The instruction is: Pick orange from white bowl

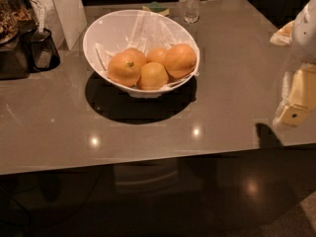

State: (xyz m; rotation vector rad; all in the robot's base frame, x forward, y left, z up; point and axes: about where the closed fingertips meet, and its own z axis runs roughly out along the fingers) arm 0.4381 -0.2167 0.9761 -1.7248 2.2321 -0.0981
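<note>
The white bowl [106, 31] stands on the grey-brown table, left of the middle, with crinkled white lining inside. Several oranges lie in its near half. The large smooth orange [180, 59] is at the right side of the pile. An equally large orange with a dark stem dimple [126, 66] is at the left. Two smaller oranges [153, 76] [157, 55] lie between them. My gripper [295, 102] is at the right edge of the view, above the table's right front part, far from the bowl and holding nothing that shows.
A water bottle [192, 4] and a green-yellow sponge [156, 7] stand behind the bowl. A black cup [43, 49] and a dark appliance [12, 43] are at the far left, by a white board [69, 9]. The table's front edge [148, 163] runs across the lower view.
</note>
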